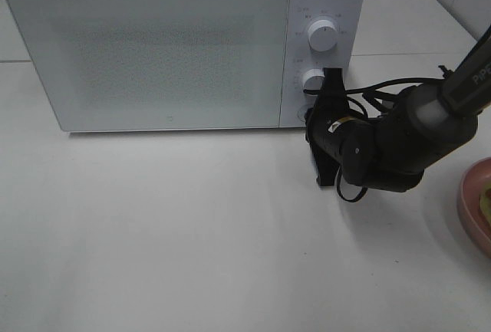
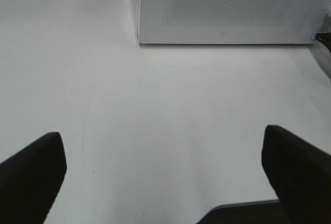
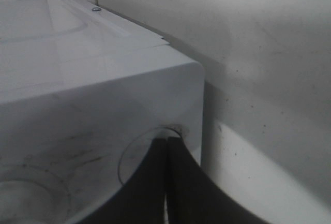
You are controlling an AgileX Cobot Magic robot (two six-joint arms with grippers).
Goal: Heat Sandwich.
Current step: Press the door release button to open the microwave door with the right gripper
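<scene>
Currently the right gripper (image 3: 166,149), clenched empty at the microwave (image 1: 153,48) panel, is nearer: sandwich (image 1: 485,196) sits right-front of it; left gripper (image 2: 165,157) gapes idle.

White microwave (image 1: 153,48) stood at back of white table (image 1: 192,232), door shut. Upper knob (image 1: 322,37) above lower knob (image 1: 311,80) on right panel. Pink plate (image 1: 465,205) at right edge, cropped.
</scene>
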